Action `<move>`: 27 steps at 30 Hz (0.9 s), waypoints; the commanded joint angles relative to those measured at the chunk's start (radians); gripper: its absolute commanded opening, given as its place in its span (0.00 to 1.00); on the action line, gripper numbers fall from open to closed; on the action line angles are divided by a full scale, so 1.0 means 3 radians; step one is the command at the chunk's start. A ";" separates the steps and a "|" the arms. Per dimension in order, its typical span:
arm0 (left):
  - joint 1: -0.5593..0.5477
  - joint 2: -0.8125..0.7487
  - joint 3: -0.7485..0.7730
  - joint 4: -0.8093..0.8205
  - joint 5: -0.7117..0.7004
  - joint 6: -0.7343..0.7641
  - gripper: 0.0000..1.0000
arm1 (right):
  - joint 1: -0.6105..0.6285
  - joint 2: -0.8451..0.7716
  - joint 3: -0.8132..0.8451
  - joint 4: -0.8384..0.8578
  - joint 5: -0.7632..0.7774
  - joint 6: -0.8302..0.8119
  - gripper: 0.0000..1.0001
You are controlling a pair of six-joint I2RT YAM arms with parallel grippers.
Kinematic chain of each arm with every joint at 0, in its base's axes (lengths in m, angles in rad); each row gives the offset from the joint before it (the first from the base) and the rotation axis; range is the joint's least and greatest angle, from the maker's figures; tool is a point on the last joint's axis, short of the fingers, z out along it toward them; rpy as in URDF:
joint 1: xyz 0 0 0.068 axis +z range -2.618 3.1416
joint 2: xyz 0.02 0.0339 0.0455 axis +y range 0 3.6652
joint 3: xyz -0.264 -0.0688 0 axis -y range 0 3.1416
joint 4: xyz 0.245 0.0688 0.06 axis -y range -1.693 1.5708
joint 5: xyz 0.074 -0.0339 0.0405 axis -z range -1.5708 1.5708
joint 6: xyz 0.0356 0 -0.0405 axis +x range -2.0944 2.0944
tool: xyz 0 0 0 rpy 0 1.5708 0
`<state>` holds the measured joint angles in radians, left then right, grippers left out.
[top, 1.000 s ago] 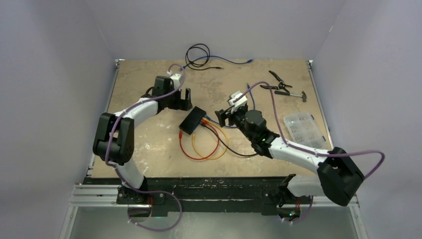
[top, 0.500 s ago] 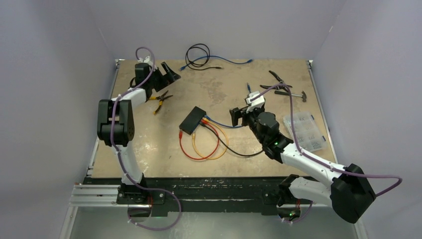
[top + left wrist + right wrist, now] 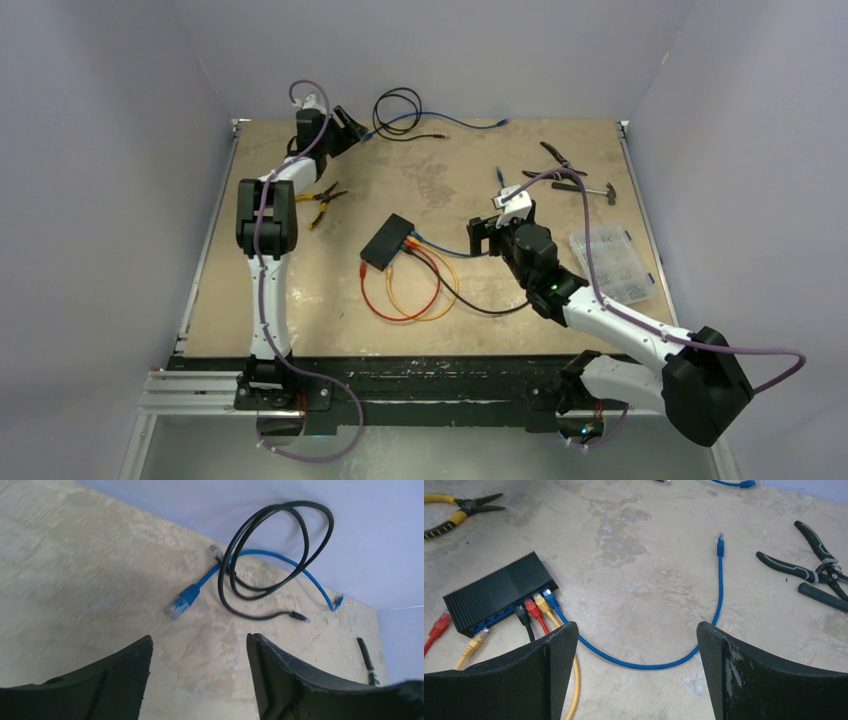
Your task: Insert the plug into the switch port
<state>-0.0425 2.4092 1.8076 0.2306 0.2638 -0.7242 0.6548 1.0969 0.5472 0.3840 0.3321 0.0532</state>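
**Left gripper** [image 3: 200,644]: my jaws stand apart and hold nothing; only bare table [image 3: 300,300] shows in the gap. This gripper is at the table's 11 o'clock corner. In its wrist view a loose blue plug [image 3: 179,603] lies at 12 o'clock from the gap, apart from both fingers. Its far blue cable [image 3: 285,562] runs off toward 2 o'clock and crosses a black cable coil [image 3: 280,545]. I cannot tell which lies on top.

**Right gripper** [image 3: 636,630]: my jaws are wide and grip nothing. The bend of the near blue cable [image 3: 644,664] lies on the table in the gap and touches neither finger. From there it runs to the switch at 10 o'clock, and its free blue end [image 3: 720,544] lies loose at 1 o'clock.

**The switch** [image 3: 499,592]: it lies flat, just off the table's centre toward 9 o'clock. In the top view it is at 9 o'clock from my right gripper and apart from it.
- The socket edge faces that gripper.
- Four seated plugs [image 3: 535,605] sit side by side in the order black, red, yellow, blue.
- A red plug [image 3: 440,624] and a yellow plug [image 3: 475,642] lie unseated by the other end of that edge. I cannot tell whether they touch it.

**Other items**:
- Yellow-handled pliers [image 3: 322,198] lie at 10 o'clock from the switch.
- Black-handled pliers [image 3: 809,562] lie toward the table's 2 o'clock.
- A clear compartment box [image 3: 610,262] sits at the 3 o'clock edge.
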 commanded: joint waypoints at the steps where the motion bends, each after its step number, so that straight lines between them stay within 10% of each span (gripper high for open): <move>1: -0.0113 0.0396 0.0539 0.0364 -0.0021 -0.0079 0.64 | -0.0015 0.0051 0.0094 -0.0086 0.0092 0.0063 0.90; 19: -0.0332 0.1351 0.1349 0.0690 -0.0303 -0.0066 0.50 | -0.0015 -0.0071 0.0112 -0.0512 0.0099 0.0203 0.89; 27: -0.0344 0.1362 0.1186 0.0870 -0.0183 -0.0220 0.00 | -0.0015 -0.0200 0.0103 -0.0656 0.0088 0.0237 0.88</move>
<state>-0.1398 2.8037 2.1857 0.4637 0.1894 -0.7681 0.6540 1.0718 0.5514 0.2096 0.3328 0.1020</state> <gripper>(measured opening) 0.128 0.885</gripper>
